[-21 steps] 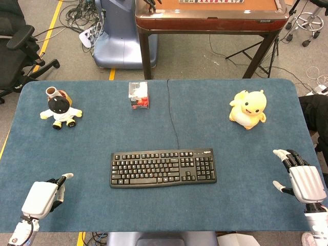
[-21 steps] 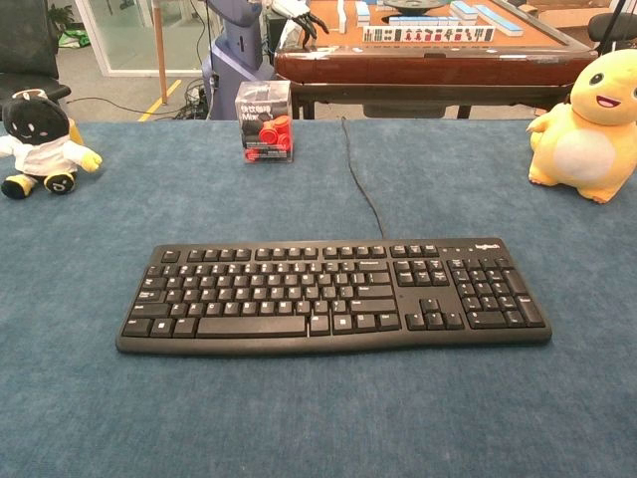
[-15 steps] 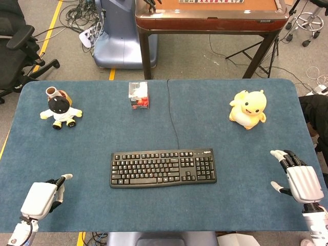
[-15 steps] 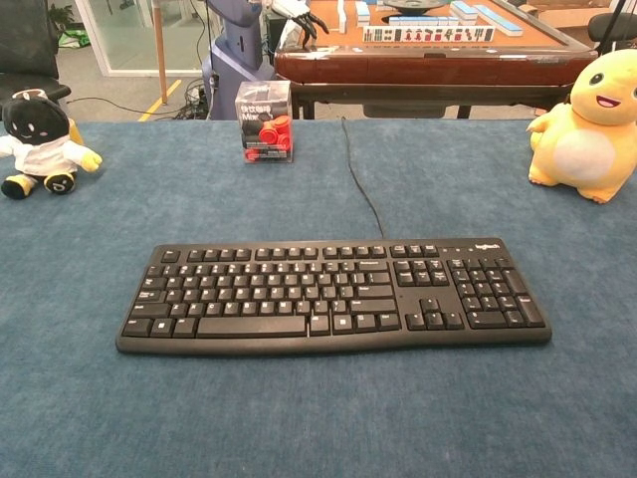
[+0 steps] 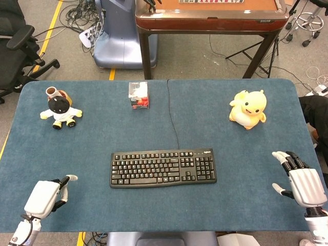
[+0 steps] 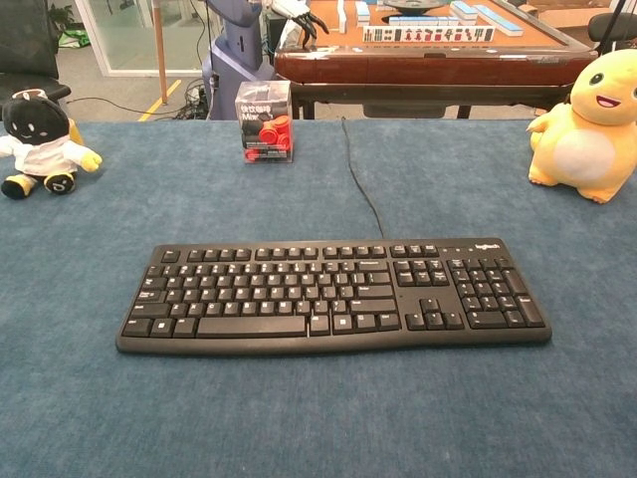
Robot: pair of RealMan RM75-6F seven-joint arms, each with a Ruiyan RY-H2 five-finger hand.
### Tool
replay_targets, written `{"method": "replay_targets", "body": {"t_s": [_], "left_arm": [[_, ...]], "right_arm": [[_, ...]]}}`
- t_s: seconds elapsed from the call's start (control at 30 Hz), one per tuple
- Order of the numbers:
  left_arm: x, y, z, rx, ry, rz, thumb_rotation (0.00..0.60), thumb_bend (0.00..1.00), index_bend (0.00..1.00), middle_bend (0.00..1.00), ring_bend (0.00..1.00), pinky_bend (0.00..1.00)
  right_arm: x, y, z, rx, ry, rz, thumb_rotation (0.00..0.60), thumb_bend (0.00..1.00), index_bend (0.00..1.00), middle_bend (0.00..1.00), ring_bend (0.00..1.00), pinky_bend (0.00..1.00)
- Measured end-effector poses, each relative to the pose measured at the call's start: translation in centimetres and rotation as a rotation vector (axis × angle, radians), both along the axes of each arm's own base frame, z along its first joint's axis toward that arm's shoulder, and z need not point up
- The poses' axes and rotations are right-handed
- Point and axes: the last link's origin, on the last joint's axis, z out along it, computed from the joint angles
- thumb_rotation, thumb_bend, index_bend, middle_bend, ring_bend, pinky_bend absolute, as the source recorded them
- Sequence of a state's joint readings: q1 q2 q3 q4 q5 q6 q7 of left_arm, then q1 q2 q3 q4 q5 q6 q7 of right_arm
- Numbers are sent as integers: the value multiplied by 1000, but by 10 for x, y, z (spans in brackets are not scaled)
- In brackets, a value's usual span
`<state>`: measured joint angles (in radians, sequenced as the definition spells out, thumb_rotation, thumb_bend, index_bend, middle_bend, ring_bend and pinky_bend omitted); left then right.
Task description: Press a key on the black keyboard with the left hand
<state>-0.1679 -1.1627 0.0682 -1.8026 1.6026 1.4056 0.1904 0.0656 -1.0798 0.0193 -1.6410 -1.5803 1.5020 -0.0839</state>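
The black keyboard (image 5: 163,167) lies flat at the middle of the blue table, its cable running toward the far edge; the chest view shows the keyboard (image 6: 333,295) close up with no hand over it. My left hand (image 5: 47,196) hovers at the near left corner of the table, well left of the keyboard, holding nothing, with one finger stretched out toward the right. My right hand (image 5: 302,181) sits near the right edge, fingers spread, empty. Neither hand appears in the chest view.
A black and white plush toy (image 5: 60,108) sits at the far left, a yellow plush duck (image 5: 248,109) at the far right, and a small clear box with red parts (image 5: 138,95) at the far middle. A wooden table (image 5: 210,15) stands beyond.
My left hand has crept slightly right and toward the near edge. My right hand has shifted slightly and is back near where it began. The keyboard has not moved.
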Motion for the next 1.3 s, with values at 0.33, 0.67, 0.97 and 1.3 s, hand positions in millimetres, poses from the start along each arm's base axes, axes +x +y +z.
{"method": "replay_targets", "body": {"t_s": [0.33, 0.67, 0.97, 1.3], "left_arm": [[38, 25, -20, -150, -26, -110, 600, 722, 397, 1000, 879, 998], [65, 39, -36, -296, 56, -189, 600, 723, 347, 1000, 904, 1000], [79, 43, -42, -336, 93, -208, 600, 722, 322, 1000, 908, 1000], [82, 41, -53, -383, 179, -195, 600, 779, 248, 1000, 917, 1000]], "right_arm": [[2, 2, -7, 18, 26, -2, 600, 19, 209, 229, 140, 466], [0, 3, -3, 3, 24, -11, 600, 20, 209, 229, 140, 466], [0, 4, -2, -3, 19, -8, 600, 20, 209, 229, 140, 466], [-1, 3, -1, -2, 18, -13, 600, 19, 209, 229, 140, 466]]}}
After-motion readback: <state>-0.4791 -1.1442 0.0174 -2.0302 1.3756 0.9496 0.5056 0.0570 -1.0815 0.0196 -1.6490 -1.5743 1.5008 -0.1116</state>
